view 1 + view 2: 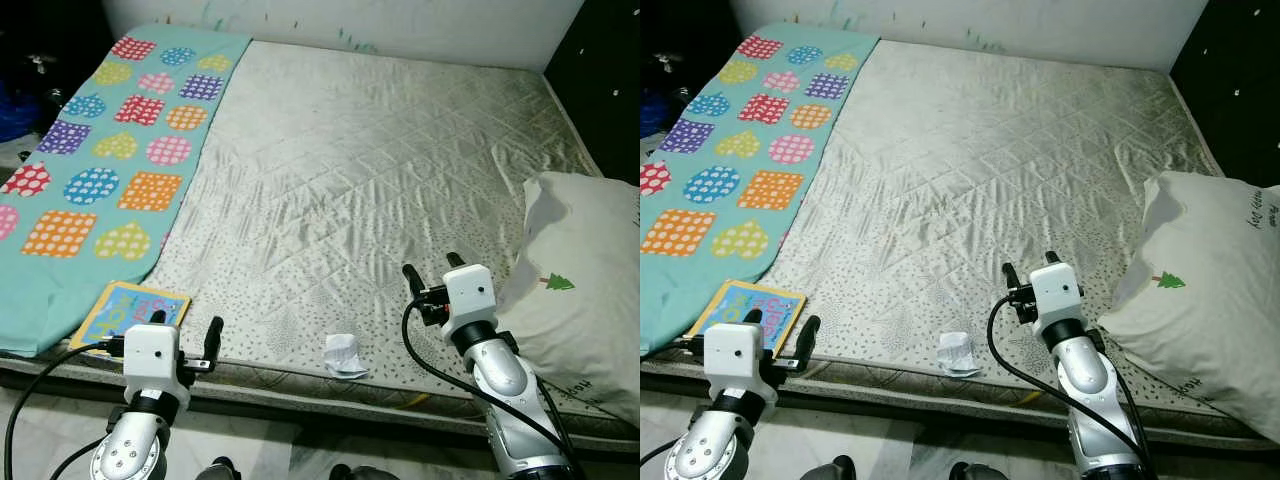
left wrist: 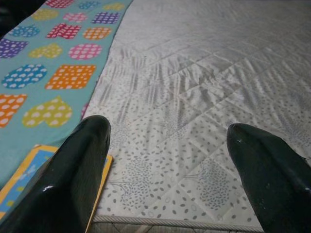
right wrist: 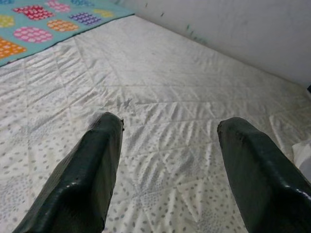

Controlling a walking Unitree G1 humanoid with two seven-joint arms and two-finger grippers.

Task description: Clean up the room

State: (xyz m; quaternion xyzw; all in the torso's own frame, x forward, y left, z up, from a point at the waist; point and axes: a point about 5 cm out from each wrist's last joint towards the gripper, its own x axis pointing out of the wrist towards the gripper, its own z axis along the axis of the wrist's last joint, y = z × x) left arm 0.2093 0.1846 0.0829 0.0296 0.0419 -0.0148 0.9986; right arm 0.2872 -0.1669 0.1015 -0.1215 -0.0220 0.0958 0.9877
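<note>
Little looked done: the crumpled paper (image 1: 345, 356) and picture book (image 1: 130, 315) lay at the mattress's (image 1: 380, 170) near edge, while the left gripper (image 1: 184, 331) and right gripper (image 1: 431, 271) hovered apart-fingered, holding nothing.

We see a turquoise blanket (image 1: 110, 150) with bright dotted hearts and squares at upper left. The mattress (image 1: 380, 170) is pale grey with tiny leaves. The white pillow (image 1: 580, 290) shows a small green tree.
</note>
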